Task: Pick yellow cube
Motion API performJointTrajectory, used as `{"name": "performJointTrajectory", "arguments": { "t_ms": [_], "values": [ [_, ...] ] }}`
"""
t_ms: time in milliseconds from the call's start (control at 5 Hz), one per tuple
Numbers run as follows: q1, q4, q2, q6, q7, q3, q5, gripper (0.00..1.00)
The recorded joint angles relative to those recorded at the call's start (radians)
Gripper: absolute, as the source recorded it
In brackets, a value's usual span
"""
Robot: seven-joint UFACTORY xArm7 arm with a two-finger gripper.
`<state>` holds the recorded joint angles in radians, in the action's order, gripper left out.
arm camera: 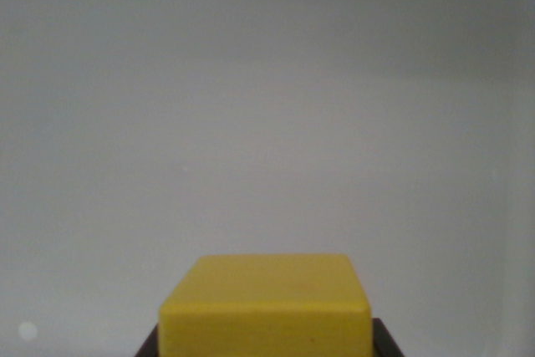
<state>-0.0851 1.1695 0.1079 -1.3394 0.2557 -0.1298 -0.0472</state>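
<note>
The yellow cube point(266, 307) sits at the bottom centre of the wrist view, cut off by the lower edge; its top face is a flat, matte, even yellow, narrowing slightly toward the back, and its front face is a shade brighter, with softly rounded edges and corners; the surface looks smooth and opaque, with no markings that can be made out. Taking the frame from the wrist view's left: a small pale round spot point(28, 331) lies low on the grey surface point(267, 106); next, a dark sliver of the gripper point(266, 349) shows at the cube's lower left corner, pressed up against its side; then the cube itself; then a matching dark sliver at its lower right corner; the jaws appear closed against both sides of the cube, though only their tips show. The surface is plain, pale grey and featureless, slightly blurred, with a faint lighter curved band at the upper right corner.
</note>
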Motion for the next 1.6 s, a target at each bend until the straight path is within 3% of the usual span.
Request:
{"name": "performJointTrajectory", "arguments": {
  "t_ms": [200, 400, 600, 800, 1000, 1200, 1400, 1600],
  "values": [
    [0.0, 0.0, 0.0, 0.0, 0.0, 0.0, 0.0, 1.0],
    [0.0002, 0.029, 0.014, -0.043, -0.004, 0.0, 0.0039, 1.0],
    [0.0002, 0.029, 0.014, -0.043, -0.004, 0.0, 0.0039, 1.0],
    [0.0004, 0.057, 0.028, -0.085, -0.009, 0.0, 0.0077, 1.0],
    [0.0004, 0.057, 0.028, -0.085, -0.009, 0.0, 0.0077, 1.0],
    [0.0006, 0.083, 0.041, -0.124, -0.013, 0.0, 0.0113, 1.0],
    [0.0006, 0.083, 0.041, -0.124, -0.013, 0.0, 0.0113, 1.0],
    [0.0008, 0.108, 0.053, -0.16, -0.016, 0.0, 0.0146, 1.0]
  ]
}}
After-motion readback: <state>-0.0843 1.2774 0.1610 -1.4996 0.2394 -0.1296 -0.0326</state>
